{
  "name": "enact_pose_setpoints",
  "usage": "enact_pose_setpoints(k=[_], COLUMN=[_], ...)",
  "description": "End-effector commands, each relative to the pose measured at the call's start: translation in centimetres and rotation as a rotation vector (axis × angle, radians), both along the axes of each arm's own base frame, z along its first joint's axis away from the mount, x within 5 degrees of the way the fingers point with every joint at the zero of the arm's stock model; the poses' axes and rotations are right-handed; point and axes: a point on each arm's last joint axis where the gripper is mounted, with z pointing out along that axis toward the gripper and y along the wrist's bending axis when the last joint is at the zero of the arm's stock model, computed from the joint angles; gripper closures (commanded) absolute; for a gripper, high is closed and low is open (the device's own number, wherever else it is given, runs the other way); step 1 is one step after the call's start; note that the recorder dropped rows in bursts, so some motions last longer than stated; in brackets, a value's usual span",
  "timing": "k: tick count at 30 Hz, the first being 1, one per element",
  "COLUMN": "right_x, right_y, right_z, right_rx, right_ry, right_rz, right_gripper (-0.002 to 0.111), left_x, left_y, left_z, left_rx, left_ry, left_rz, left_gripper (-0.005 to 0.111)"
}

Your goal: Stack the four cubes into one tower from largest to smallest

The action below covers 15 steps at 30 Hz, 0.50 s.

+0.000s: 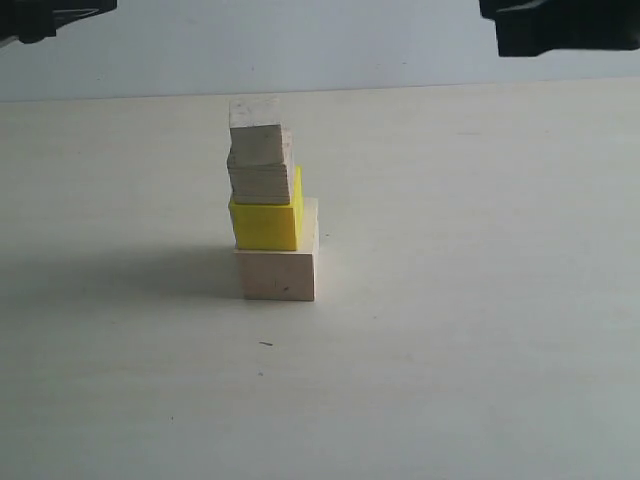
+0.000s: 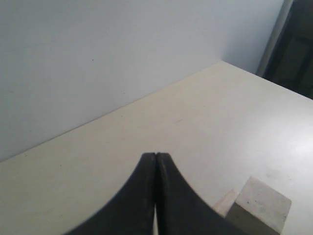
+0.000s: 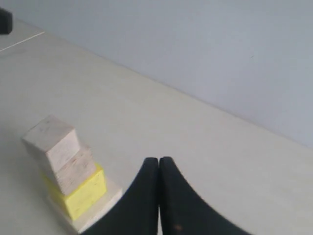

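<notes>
A tower of four cubes stands mid-table. Its base is the large pale wood cube (image 1: 278, 274), then the yellow cube (image 1: 266, 223), the small wood cube (image 1: 260, 175) and the tiny wood cube (image 1: 255, 122) on top. The right wrist view shows the same stack: tiny cube (image 3: 53, 139), small cube (image 3: 76, 170), yellow cube (image 3: 85, 193), large base (image 3: 100, 211). My left gripper (image 2: 155, 155) is shut and empty; the tiny cube (image 2: 259, 205) shows beside it. My right gripper (image 3: 159, 159) is shut and empty, apart from the stack. Both arms are raised, dark parts (image 1: 560, 25) at the exterior view's top.
The pale table (image 1: 470, 300) spreads on all sides of the tower, with a grey wall (image 1: 300, 45) behind it. A dark arm part (image 1: 45, 15) hangs at the exterior view's top left. The table's edge and a dark area (image 2: 296, 54) show in the left wrist view.
</notes>
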Motion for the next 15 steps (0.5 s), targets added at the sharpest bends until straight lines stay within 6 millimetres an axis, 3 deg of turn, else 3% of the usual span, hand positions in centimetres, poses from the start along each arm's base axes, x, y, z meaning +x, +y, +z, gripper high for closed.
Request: enact_pose_setpoints(k=[1, 5, 10, 15], right_x=[-0.3, -1.7, -4.2, -7.3], right_y=[-1.0, -2.0, -4.0, -6.4], right_z=[1.7, 3.7, 7.2, 10.3], right_rx=[0.028, 0.023, 0.028, 0.133], right_ry=[-0.138, -0.288, -0.566, -0.795], right_rz=[-0.081, -0.107, -0.212, -0.359], right_gripper=[0.108, 0.108, 0.108, 0.108], left_x=[-1.1, -2.6, -5.9, -9.6], left_y=[0.3, 1.5, 3.4, 3.9], left_z=[1.8, 4.6, 8.4, 11.2], left_rx=[-0.036, -0.021, -0.024, -0.049], left_ry=[-0.068, -0.161, -0.297, -0.421], left_rz=[0.05, 0.203, 0.419, 0.464], left_gripper=[0.107, 0.107, 0.107, 0.107])
